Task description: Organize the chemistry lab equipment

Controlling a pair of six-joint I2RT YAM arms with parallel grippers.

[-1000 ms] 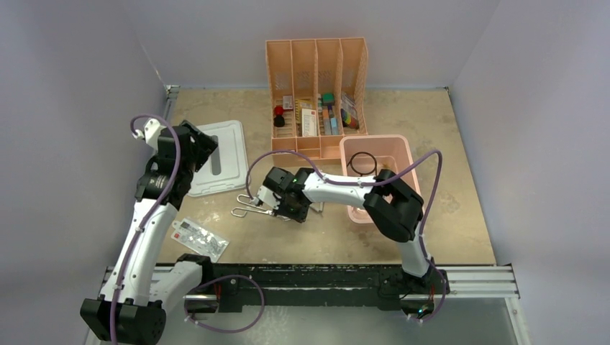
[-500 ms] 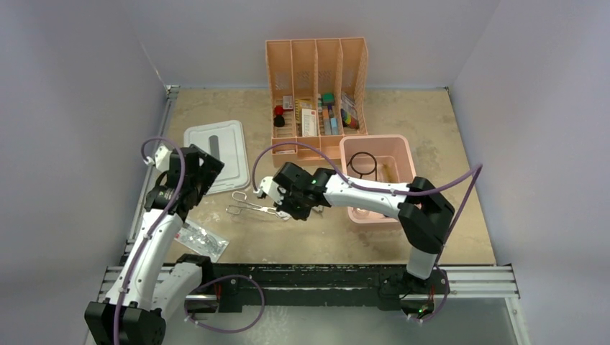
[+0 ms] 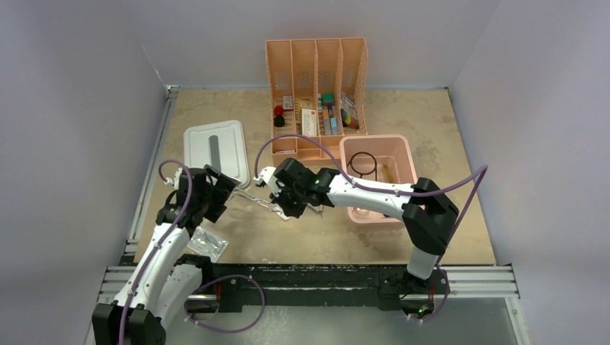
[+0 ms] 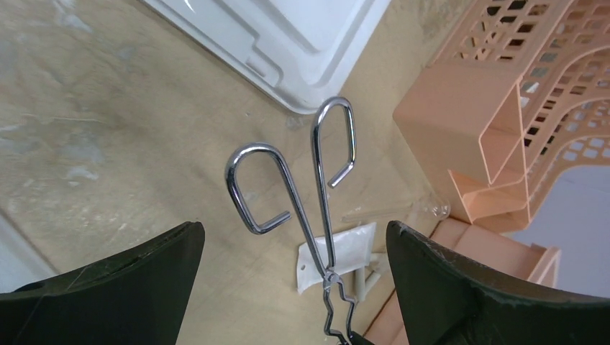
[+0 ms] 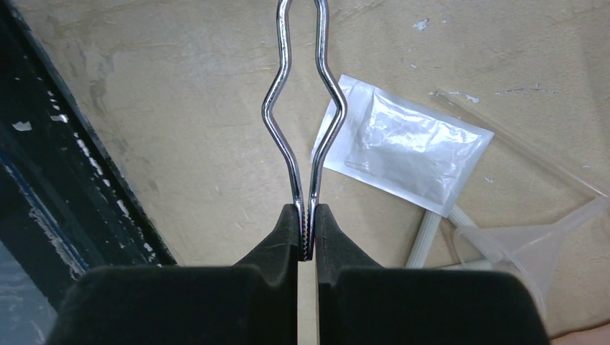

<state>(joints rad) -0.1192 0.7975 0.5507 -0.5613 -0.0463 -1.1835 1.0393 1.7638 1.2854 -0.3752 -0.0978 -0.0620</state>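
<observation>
Steel scissor-like tongs, shiny bent wire, sat at nine o'clock from the pink plastic tub; your right gripper pinched their serrated tips while your left gripper gaped wide toward the looped handles.

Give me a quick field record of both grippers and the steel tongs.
right gripper: shut on the serrated tips of the steel scissor-like tongs
left gripper: open, facing the tongs' handle loops, no contact
near the tongs: white sealed packet and clear plastic funnel, lying on the tan table
</observation>
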